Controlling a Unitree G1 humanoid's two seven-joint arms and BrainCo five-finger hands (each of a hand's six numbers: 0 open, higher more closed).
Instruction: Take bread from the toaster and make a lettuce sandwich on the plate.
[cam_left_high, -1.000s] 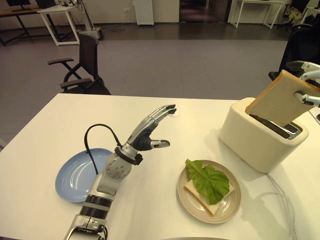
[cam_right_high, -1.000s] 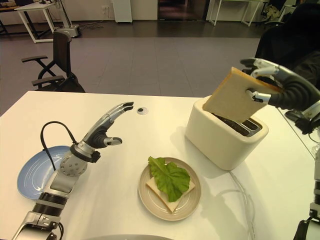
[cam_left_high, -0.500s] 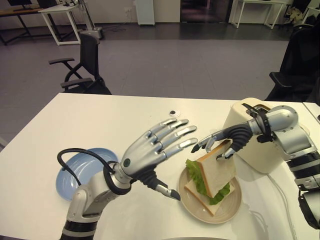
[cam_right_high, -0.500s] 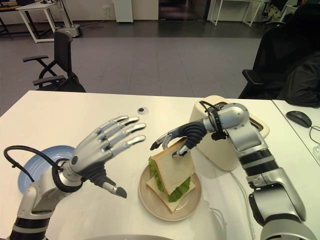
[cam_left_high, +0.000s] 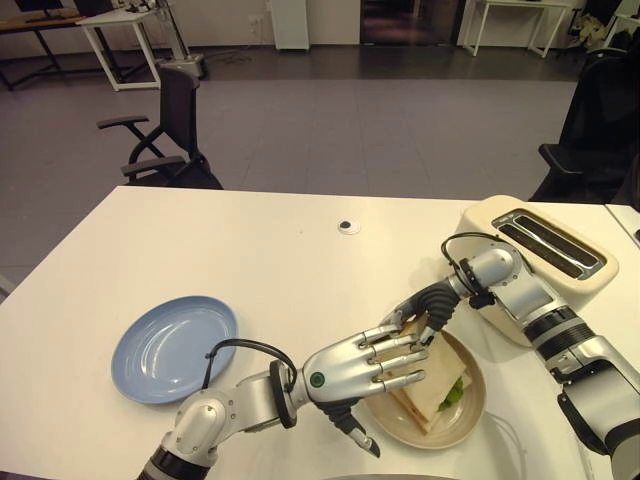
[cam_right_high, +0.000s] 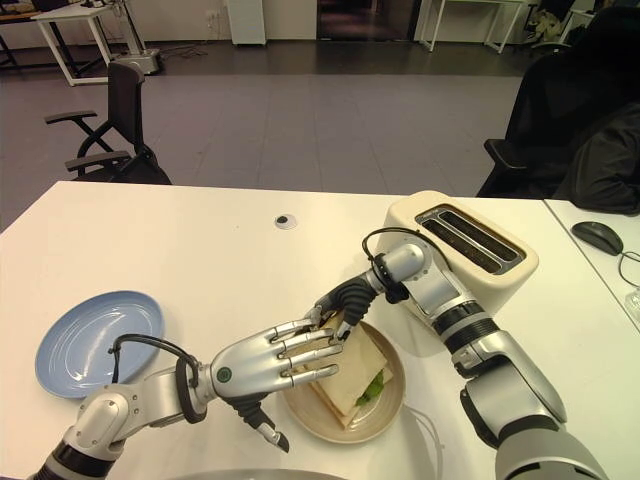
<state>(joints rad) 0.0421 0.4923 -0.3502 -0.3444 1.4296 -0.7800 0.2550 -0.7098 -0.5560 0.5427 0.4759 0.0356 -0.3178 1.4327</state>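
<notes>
Left hand (cam_right_high: 265, 362) flat, fingers spread against white-bread lettuce sandwich (cam_right_high: 358, 370) on round beige plate (cam_right_high: 383, 412), right hand (cam_right_high: 345, 295) pinching sandwich's far corner

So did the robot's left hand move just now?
Yes. The left hand swung right, away from the blue plate, and now lies flat over the sandwich on the tan plate.
</notes>
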